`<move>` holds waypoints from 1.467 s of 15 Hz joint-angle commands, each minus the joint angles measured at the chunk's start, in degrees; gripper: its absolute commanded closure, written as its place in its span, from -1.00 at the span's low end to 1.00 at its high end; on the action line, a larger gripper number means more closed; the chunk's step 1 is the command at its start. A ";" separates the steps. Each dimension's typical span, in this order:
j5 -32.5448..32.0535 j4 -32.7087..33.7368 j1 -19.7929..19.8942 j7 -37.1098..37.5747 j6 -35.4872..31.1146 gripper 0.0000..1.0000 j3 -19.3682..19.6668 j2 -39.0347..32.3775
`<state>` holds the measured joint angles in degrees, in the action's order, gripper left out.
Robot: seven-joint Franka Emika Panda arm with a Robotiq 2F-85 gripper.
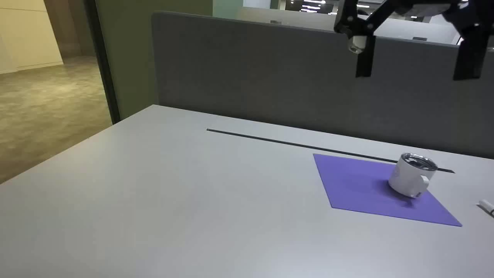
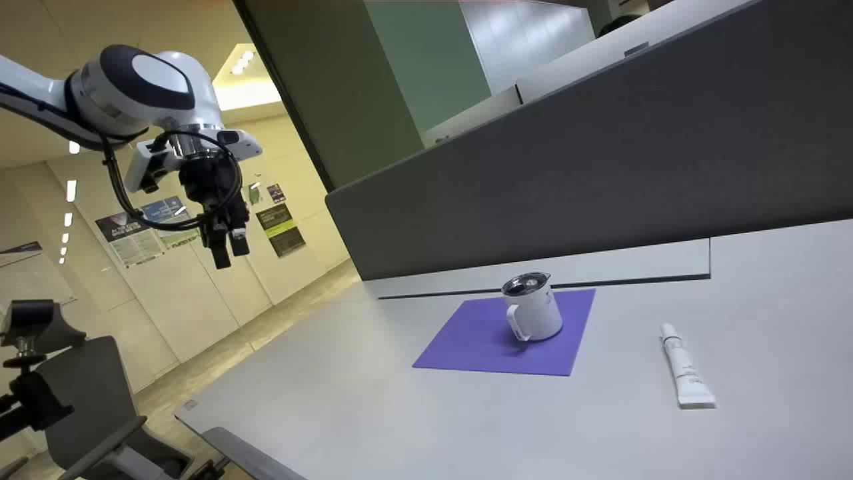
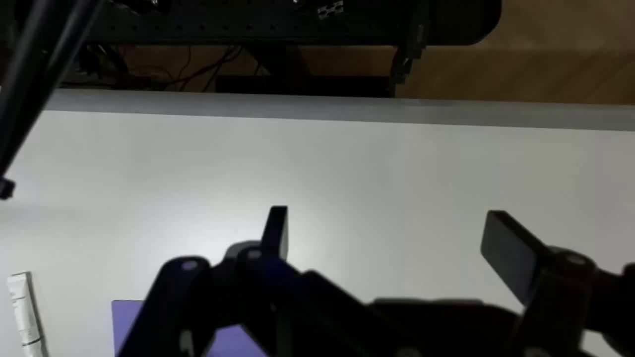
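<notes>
My gripper [image 3: 389, 225] hangs high over the white table with its jaws spread wide; only tabletop shows between the fingertips in the wrist view. In both exterior views it is in the air, touching nothing: the gripper [image 1: 416, 75] at top right, the gripper [image 2: 230, 257] at left. A white mug [image 1: 408, 178] with a see-through lid and a handle stands on a purple mat [image 1: 355, 189]. The wrist view shows part of the mat [image 3: 233, 342] behind my left finger; the mug is hidden there. A white tube [image 2: 685, 370] lies on the table beside the mat.
A grey partition [image 1: 270, 73] rises along the back of the table. Before it a thin dark strip [image 1: 301, 145] runs across the tabletop. An office chair [image 2: 100, 393] stands past the table's edge. A dark cable [image 3: 39, 74] crosses the wrist view's upper left.
</notes>
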<state>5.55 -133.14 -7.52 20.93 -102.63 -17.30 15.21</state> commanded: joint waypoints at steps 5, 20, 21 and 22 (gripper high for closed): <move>-0.26 0.12 -1.09 0.23 -0.04 -1.00 1.03 -0.11; -23.91 8.51 7.16 -31.24 -10.37 -1.00 14.48 -10.65; -25.98 10.53 7.96 -33.90 -9.73 -1.00 15.57 -12.86; -28.07 12.70 8.68 -36.39 -9.19 -1.00 16.52 -15.24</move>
<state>-17.70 -128.07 -0.24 -9.29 -114.36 -3.08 7.41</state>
